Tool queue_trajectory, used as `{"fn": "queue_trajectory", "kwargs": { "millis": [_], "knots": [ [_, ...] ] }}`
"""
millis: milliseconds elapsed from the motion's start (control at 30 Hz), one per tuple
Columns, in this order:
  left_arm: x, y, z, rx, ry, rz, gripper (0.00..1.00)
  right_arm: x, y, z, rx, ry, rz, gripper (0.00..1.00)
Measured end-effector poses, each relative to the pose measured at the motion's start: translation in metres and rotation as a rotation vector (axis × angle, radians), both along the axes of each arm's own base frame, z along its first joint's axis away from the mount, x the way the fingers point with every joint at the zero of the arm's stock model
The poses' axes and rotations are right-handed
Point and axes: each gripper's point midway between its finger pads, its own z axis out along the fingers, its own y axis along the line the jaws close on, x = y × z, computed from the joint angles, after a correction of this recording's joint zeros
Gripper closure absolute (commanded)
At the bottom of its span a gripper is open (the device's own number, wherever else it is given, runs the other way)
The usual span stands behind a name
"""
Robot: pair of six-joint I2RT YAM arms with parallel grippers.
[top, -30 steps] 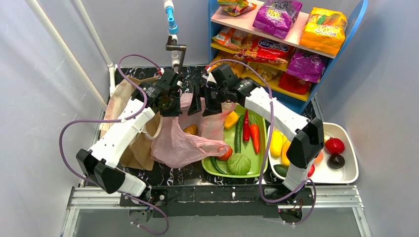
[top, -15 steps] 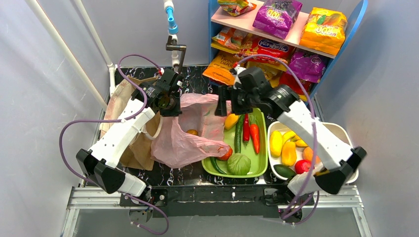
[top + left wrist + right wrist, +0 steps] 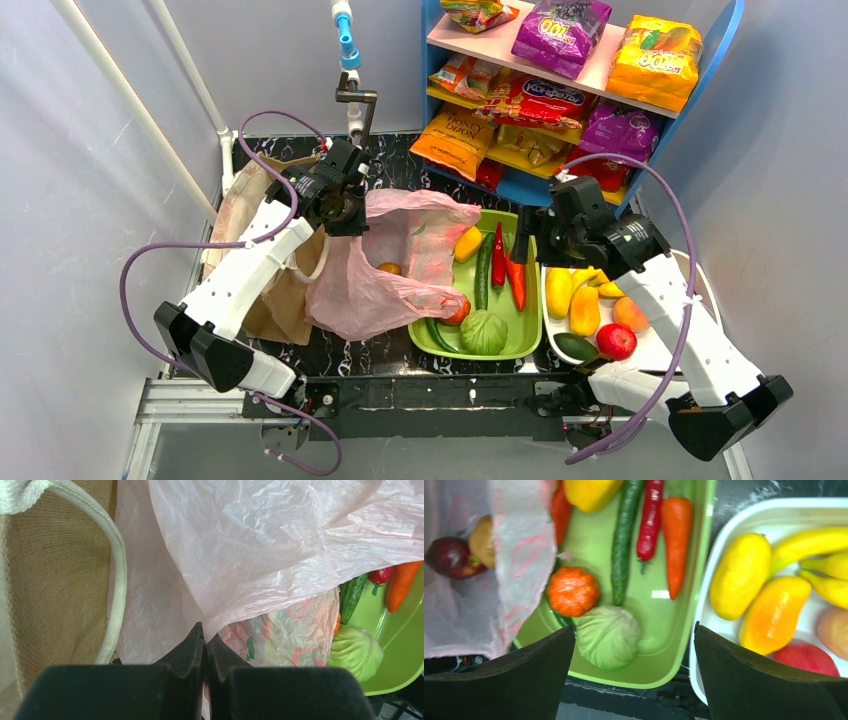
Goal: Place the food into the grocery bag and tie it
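My left pincer point(image 3: 205, 639) is clamped on the pink grocery bag point(image 3: 372, 290), left of the green tray point(image 3: 518, 335). My right pincer point(image 3: 633, 630) gapes wide, empty, above that tray. 1 dark-red onion point(image 3: 449, 556) lies bagged.

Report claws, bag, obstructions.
Left claw shut on pink bag. Right claw open, empty, above green tray. Bag drapes over tray's near-left edge.
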Motion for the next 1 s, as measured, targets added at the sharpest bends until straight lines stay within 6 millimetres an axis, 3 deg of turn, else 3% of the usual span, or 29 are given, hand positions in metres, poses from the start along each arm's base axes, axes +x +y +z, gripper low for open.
{"fn": "queue_trajectory", "kwargs": {
  "millis": [200,533,767,1000],
  "knots": [
    [-0.001,-0.003,0.0,-0.012,0.005,-0.007,1.0,0.004,-0.042,-0.027,-0.031,0.069,-0.159,0.04],
    [-0.003,-0.004,-0.008,-0.014,0.022,-0.012,1.0,0.011,-0.08,-0.08,-0.062,0.267,-0.334,0.08],
    [-0.005,-0.005,-0.009,-0.023,0.03,-0.018,1.0,0.027,-0.094,-0.105,-0.05,0.343,-0.41,0.15],
    [-0.005,-0.005,-0.009,-0.024,0.029,-0.018,1.0,0.029,-0.102,-0.131,-0.035,0.415,-0.444,0.19]
  ]
}}
